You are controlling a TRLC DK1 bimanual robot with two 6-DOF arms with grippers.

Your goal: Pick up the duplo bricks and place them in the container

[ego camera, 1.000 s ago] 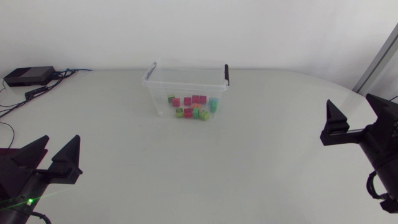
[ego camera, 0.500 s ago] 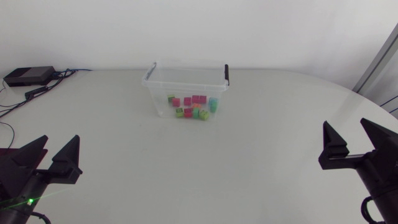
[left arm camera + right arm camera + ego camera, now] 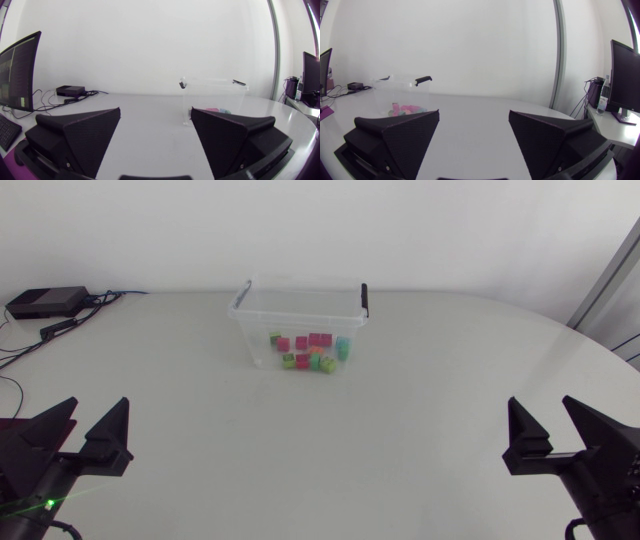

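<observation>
A clear plastic container [image 3: 302,315] stood near the far edge of the white tabletop [image 3: 420,420], roughly midway along it, with a black handle clip on its right-hand rim. The duplo bricks [image 3: 310,352] lay in a loose cluster on the container's floor, in pink, green and orange, with one teal brick at the right end of the group. Several touched one another, and all sat inside the walls.

The left gripper [image 3: 100,405] hung over the near left corner of the tabletop, its two broad black fingers spread wide and its jaws released. The right gripper [image 3: 540,402] was at the near right corner, its wedge-shaped fingers likewise parted and its jaws released. Both grippers were well apart from the container and pointed toward the far edge.

From the left wrist camera, the container stood well ahead of the gripper, beyond its right finger, and pale pink and teal bricks showed through the clear wall. From the right wrist camera, the same container appeared ahead, beyond the left finger, with its black handle jutting from the rim and pink bricks visible low inside.

A small black box [image 3: 47,302] sat at the far left corner of the tabletop, with dark cables [image 3: 75,318] trailing from it along the left edge.
</observation>
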